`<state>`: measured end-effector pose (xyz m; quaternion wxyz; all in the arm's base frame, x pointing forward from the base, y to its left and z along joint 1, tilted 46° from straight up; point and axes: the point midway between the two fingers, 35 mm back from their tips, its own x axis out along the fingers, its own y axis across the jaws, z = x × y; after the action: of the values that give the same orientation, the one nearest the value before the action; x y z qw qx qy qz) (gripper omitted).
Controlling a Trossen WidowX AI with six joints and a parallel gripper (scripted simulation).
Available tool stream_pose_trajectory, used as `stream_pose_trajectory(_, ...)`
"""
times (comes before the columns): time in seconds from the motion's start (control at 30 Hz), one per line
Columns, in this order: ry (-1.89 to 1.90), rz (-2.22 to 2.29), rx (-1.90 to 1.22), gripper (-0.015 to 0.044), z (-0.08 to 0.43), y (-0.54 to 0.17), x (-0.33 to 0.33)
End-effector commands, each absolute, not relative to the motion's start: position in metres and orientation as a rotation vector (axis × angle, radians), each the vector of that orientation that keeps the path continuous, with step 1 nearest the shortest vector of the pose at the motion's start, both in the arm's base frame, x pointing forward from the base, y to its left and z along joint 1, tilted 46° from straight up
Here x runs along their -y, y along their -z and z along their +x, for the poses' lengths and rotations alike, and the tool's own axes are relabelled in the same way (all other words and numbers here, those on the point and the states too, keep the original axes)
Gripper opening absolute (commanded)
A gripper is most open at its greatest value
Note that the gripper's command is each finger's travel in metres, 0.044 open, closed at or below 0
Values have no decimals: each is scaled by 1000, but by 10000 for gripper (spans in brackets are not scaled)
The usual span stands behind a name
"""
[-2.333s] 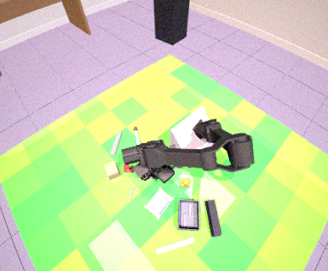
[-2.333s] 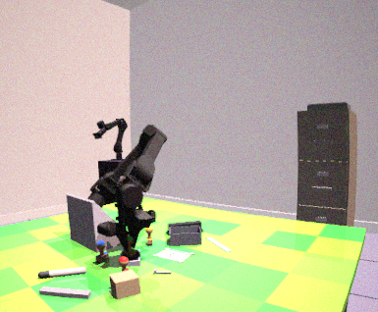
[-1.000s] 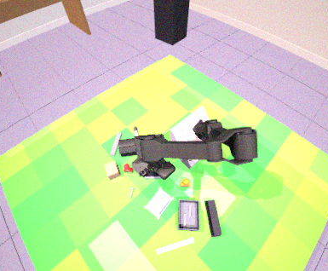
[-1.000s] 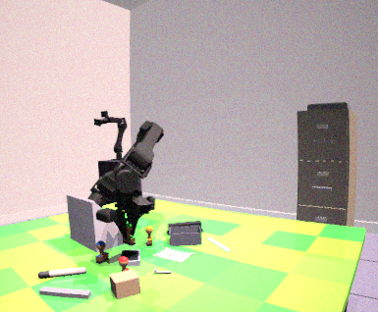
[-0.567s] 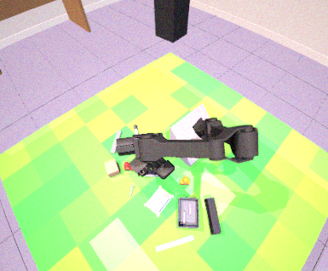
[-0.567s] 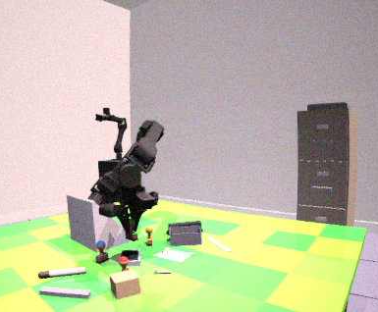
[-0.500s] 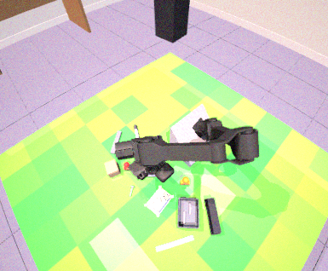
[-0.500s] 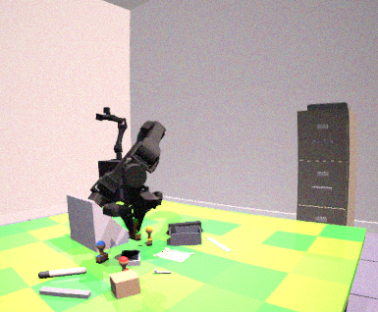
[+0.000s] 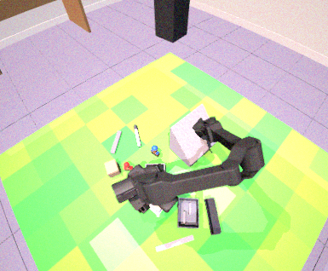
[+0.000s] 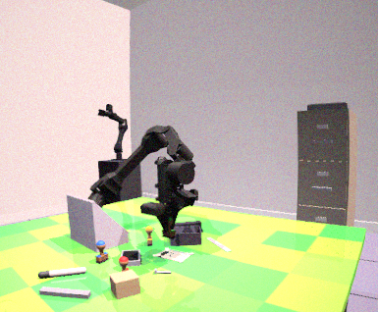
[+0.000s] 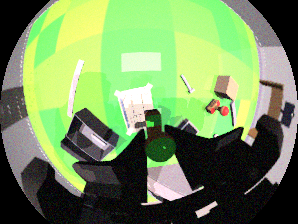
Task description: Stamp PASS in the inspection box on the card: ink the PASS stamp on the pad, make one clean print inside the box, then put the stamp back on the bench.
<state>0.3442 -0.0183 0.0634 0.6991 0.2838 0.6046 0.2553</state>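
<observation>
From above, the arm [image 9: 200, 179] [image 10: 142, 152] hides the stamp and part of the card [image 9: 156, 210] [image 10: 175, 255] [image 11: 136, 107] at lower centre, while the open bin [image 9: 188, 226] [image 10: 188, 235] [image 11: 89, 137] to their right holds small pale pieces. From the side, the claw [image 9: 156, 206] [image 10: 169, 232] [image 11: 154, 129] points down near centre, just left of the bin, its stamp too dark to make out. At the wrist, I see it clamped on the green-knobbed stamp [image 11: 160, 148] at centre, long axis near vertical in frame, knob lowermost, block end toward the card's lower right corner.
</observation>
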Motion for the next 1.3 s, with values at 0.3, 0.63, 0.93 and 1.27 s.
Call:
stream_pose_trajectory(0.3, -581, 627, -1333, 0, 357, -78, 5)
stream_pose_trajectory(0.63, -580, 626, -1332, 0, 358, -73, 1)
stream_pose_trajectory(0.93, -580, 626, -1331, 0, 360, -69, -3)
stream_pose_trajectory(1.27, -579, 626, -1330, 0, 361, -64, -8)
